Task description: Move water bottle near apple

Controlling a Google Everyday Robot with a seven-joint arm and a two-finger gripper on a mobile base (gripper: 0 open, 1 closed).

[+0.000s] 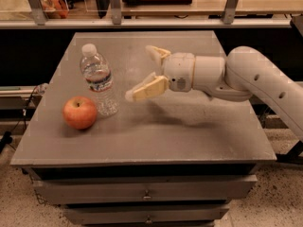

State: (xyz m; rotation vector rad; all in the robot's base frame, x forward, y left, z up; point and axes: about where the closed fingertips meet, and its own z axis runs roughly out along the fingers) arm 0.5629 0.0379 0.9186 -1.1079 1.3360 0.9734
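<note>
Now, 1 round, smooth red-orange apple (80,112) sits at the grey bench's (189,131) 8 o'clock. 1 clear ribbed plastic water bottle (99,81), white-capped, stands upright just beside it, at the apple's 1 o'clock. At the water bottle's 3 o'clock, apart from it, 1 cream gripper (139,73) hangs released, spread wide, holding nothing.

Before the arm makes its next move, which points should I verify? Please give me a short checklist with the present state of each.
1. The water bottle stands upright on the table: ok.
2. The water bottle is close beside the apple: ok.
3. Bottle and apple touch each other: cannot tell.
4. The tool is open and holds nothing: ok.
5. The tool is clear of the bottle, with a visible gap, on the side away from the apple: ok.
</note>
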